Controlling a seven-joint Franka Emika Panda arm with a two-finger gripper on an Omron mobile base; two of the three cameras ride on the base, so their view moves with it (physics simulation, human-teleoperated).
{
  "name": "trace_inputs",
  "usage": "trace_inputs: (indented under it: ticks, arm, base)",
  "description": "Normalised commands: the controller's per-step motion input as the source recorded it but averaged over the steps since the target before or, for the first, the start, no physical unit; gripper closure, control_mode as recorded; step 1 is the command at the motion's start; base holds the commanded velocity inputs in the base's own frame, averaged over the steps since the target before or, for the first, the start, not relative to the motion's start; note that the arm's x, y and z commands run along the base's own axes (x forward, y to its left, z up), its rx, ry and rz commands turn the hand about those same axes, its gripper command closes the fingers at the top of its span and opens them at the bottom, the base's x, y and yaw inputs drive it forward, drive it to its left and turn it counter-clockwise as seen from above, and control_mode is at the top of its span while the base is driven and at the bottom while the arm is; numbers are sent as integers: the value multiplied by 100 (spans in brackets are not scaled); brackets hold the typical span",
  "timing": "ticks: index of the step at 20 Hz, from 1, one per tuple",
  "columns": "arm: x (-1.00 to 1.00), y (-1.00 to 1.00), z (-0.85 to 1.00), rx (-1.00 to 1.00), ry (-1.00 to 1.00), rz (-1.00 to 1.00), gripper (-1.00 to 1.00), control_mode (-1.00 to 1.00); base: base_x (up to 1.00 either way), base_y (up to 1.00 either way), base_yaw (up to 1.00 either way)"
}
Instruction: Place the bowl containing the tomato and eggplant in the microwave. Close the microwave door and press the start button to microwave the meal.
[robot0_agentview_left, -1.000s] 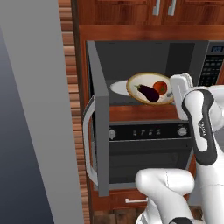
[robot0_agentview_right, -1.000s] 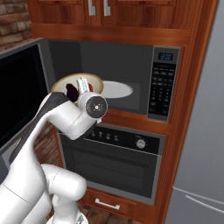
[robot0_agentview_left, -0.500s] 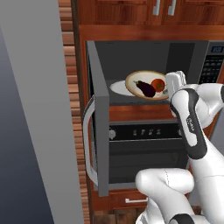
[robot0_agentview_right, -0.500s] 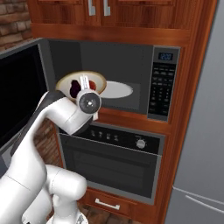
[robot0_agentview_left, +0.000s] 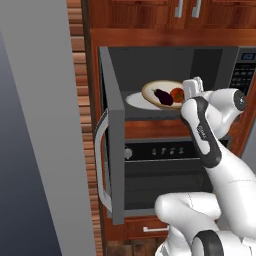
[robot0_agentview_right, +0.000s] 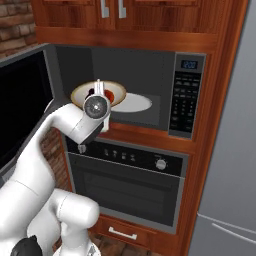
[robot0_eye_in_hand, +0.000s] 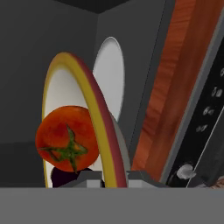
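**Kitchen fixtures around the work area**

A black built-in oven (robot0_agentview_right: 127, 187) with a knob (robot0_agentview_right: 160, 164) sits in reddish wood cabinetry (robot0_agentview_right: 150, 15). A grey refrigerator (robot0_agentview_right: 227, 165) stands at right; a brick wall (robot0_agentview_right: 15, 22) at left.

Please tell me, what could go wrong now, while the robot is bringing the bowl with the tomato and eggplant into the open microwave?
1. The gripper holds the bowl only by its rim, so the bowl may tip, and the tomato or eggplant could roll out.
2. The bowl hangs at the cavity's front, only partly over the white turntable. Released here, it might sit off-centre or block the microwave door from closing.
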Motion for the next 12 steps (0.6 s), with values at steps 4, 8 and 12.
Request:
trace_inputs:
  ticks: [4,8,12]
  arm:
    - [43,0,0,3,0,-10,100,-100]
    - [45,0,-8,0,0,-6,100,-100]
    - [39,-2,-22,0,4,-1,100,-100]
  base:
    - [0,0,0]
    - [0,0,0]
    - [0,0,0]
